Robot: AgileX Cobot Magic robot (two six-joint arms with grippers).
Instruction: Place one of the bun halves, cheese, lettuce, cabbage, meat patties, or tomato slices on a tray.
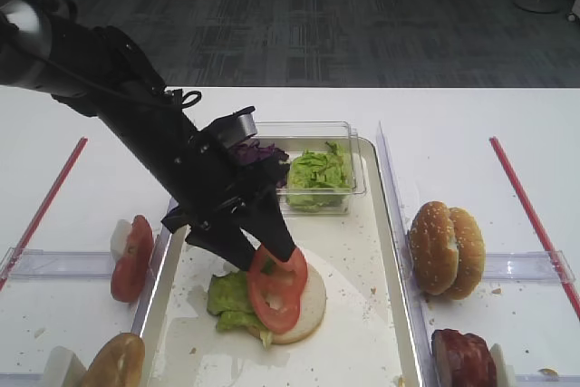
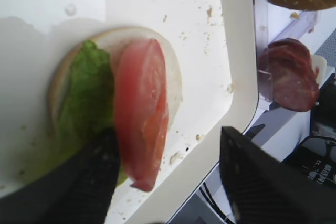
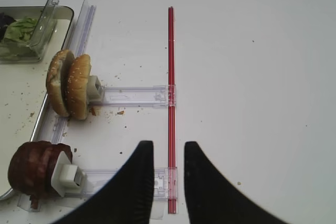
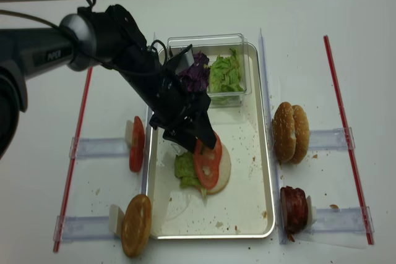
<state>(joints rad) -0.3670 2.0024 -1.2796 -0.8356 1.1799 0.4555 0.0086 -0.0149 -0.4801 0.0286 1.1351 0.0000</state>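
A bright-red tomato slice (image 1: 276, 287) (image 2: 142, 124) stands tilted on a pale cut bun half (image 1: 313, 301) (image 2: 170, 72), beside a lettuce leaf (image 1: 231, 301) (image 2: 86, 98), all on the cream tray (image 1: 362, 314) (image 4: 247, 177). My left gripper (image 1: 270, 258) (image 2: 168, 132) hovers right over them with its jaws part open. The slice leans against one finger and the other finger stands well clear of it. My right gripper (image 3: 168, 145) hangs over the bare table on the right with a narrow gap and nothing in it.
A clear tub at the tray's far end holds green lettuce (image 1: 317, 174) and purple cabbage (image 1: 256, 153). Racks right of the tray carry sesame bun halves (image 1: 444, 249) (image 3: 68, 83) and meat patties (image 1: 462, 358) (image 3: 34, 167). Left racks hold tomato slices (image 1: 132, 258) and a bun (image 1: 116, 362). A red strip (image 3: 170, 77) lies below the right gripper.
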